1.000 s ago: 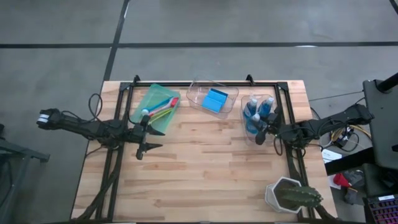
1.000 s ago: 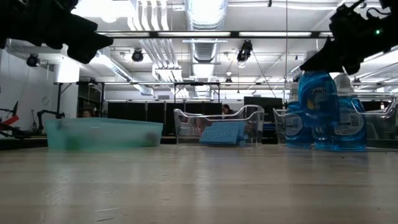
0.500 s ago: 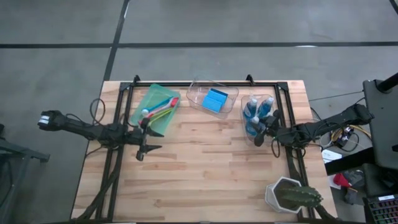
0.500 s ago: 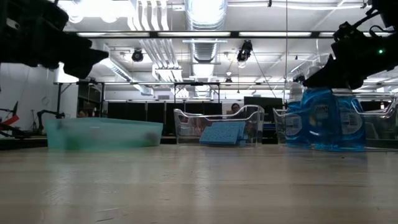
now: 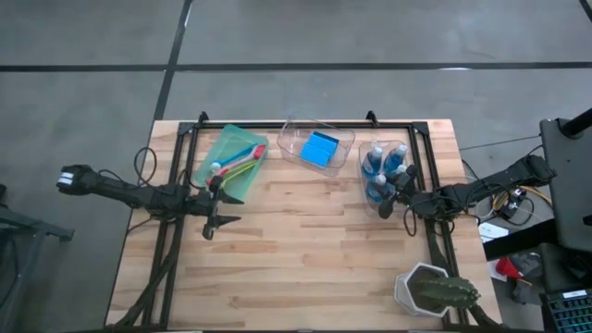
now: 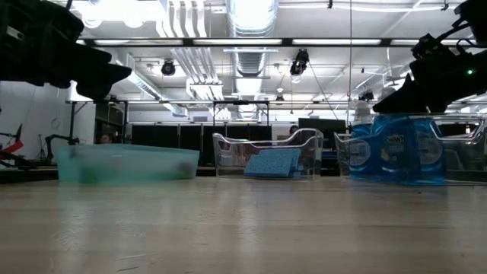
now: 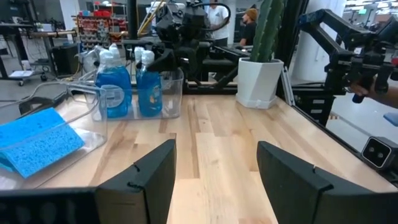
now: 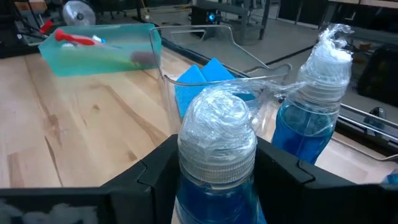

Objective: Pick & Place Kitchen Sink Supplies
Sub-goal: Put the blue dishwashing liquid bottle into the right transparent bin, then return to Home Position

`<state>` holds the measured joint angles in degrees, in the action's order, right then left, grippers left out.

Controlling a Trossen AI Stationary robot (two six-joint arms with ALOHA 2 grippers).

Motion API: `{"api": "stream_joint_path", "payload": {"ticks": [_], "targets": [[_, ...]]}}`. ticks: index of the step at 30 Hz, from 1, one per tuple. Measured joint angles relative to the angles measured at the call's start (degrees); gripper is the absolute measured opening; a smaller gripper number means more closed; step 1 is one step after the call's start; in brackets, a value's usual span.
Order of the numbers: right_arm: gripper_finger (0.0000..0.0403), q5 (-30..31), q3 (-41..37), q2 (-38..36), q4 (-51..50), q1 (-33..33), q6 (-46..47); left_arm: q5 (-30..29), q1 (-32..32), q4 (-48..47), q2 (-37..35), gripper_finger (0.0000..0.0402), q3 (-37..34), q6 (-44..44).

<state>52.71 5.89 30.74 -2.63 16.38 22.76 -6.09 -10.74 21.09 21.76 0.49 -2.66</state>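
Small blue-liquid bottles [image 5: 384, 166] with wrapped pale caps stand in a clear bin [image 5: 366, 196] at the table's right. My right gripper [image 5: 388, 199] is at the bin's near end, closed around the nearest bottle [image 8: 216, 140], which stands upright among the others [image 6: 396, 148]. Blue sponges [image 5: 320, 148] lie in a clear bin at the far middle. Brushes [image 5: 239, 164] lie in a green bin [image 5: 217, 148] at the far left. My left gripper [image 5: 215, 208] hovers open just near of the green bin, nothing between its fingers [image 7: 149, 180]. My right gripper pinches the nearest bottle just below its wrapped cap [image 8: 186, 171], one finger on each side [image 8: 155, 177]. The fingers come nearly level from the table's right side. The bottle is upright, its body down inside the clear bin beside the other bottles.
A cactus in a white pot [image 5: 433, 289] stands at the near right corner. A black frame [image 5: 305, 122] runs along the table's far edge and down both sides. Bare wood [image 5: 305, 240] lies across the middle and near part of the table.
My right gripper has come down with the bottle, which was raised above the others and now stands level with them in the clear bin. My left gripper has also sunk a little, staying open.
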Motion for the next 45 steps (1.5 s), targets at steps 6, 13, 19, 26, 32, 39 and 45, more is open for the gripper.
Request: {"api": "stream_joint_path", "payload": {"ticks": [6, 13, 19, 26, 32, 39, 45], "targets": [[0.0200, -0.60, -0.20, 0.01, -1.24, 0.00, -0.96, -0.01, 0.00, -0.30, 0.00, 0.0218, -0.02, -0.70], [0.0224, -1.91, 2.61, 0.03, -1.18, -0.02, -5.99, -0.01, 0.00, -0.90, 0.00, 0.0218, -0.04, -1.79], [0.0244, -2.38, 5.20, 0.07, -1.07, -0.02, -8.20, -0.09, -0.01, -1.65, 0.00, 0.0218, -0.06, -1.86], [0.0256, -2.46, 9.80, 0.02, -1.01, -0.02, -13.84, -0.55, -0.02, -1.65, 0.00, 0.0218, -0.09, -1.86], [0.0250, -6.51, 13.38, 0.02, -1.05, -0.02, -16.97, -0.96, 0.00, -1.65, 0.00, 0.0218, -0.11, -1.86], [0.0208, -20.27, 15.09, 0.11, 1.44, -0.02, -16.60, -1.53, -0.02, -1.62, 0.00, 0.0218, -0.11, -1.51], [0.0099, -30.08, 13.34, -1.49, 6.34, 0.00, -20.46, -1.53, -0.02, 0.63, 0.00, 0.0218, -0.13, -1.51]]}}
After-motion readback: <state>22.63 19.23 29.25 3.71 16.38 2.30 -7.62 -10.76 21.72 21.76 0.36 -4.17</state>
